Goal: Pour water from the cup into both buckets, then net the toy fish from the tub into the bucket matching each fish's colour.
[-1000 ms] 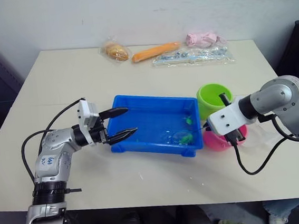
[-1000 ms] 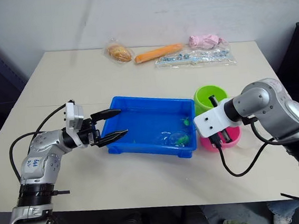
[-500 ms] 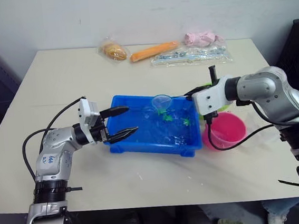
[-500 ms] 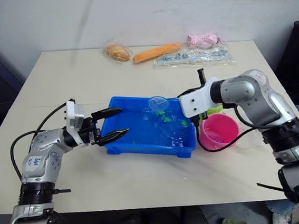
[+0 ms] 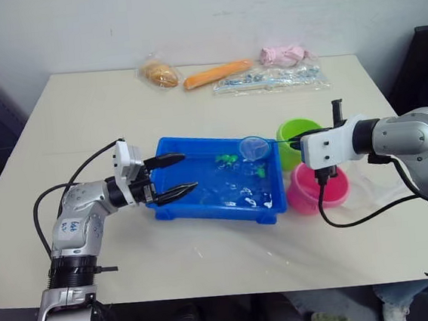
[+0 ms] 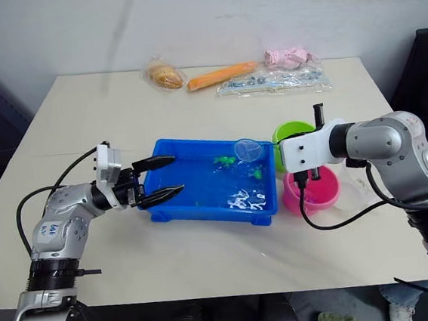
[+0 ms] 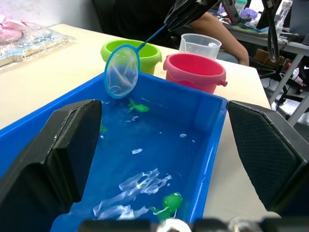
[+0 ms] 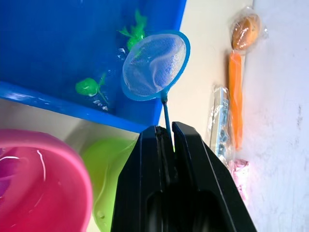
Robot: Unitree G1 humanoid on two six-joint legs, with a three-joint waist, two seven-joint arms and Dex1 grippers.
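The blue tub [image 5: 197,141] holds water and several small green toy fish [image 7: 137,107]. My right gripper [image 5: 293,144] is shut on the net's thin handle; its blue hoop [image 5: 255,147] hangs tilted over the tub's far right corner, and I see no fish in the mesh [image 8: 153,65]. Beside that corner stands the green bucket [image 5: 296,133], with the pink bucket [image 5: 320,190] in front of it. The clear cup [image 7: 199,45] stands to the right of the pink bucket. My left gripper [image 5: 177,175] is open, its fingers above the tub's left end.
Along the table's far edge lie a bagged bun [image 5: 162,73], an orange stick-shaped item [image 5: 217,73], a clear bag of small parts [image 5: 271,81] and a pink bundle [image 5: 286,53]. A person's arm [image 7: 219,31] rests beyond the buckets.
The right gripper lifted the net out of the tub's water, swung it over the tub's far middle, then carried the hoop right toward the green bucket. The left gripper has stayed put.
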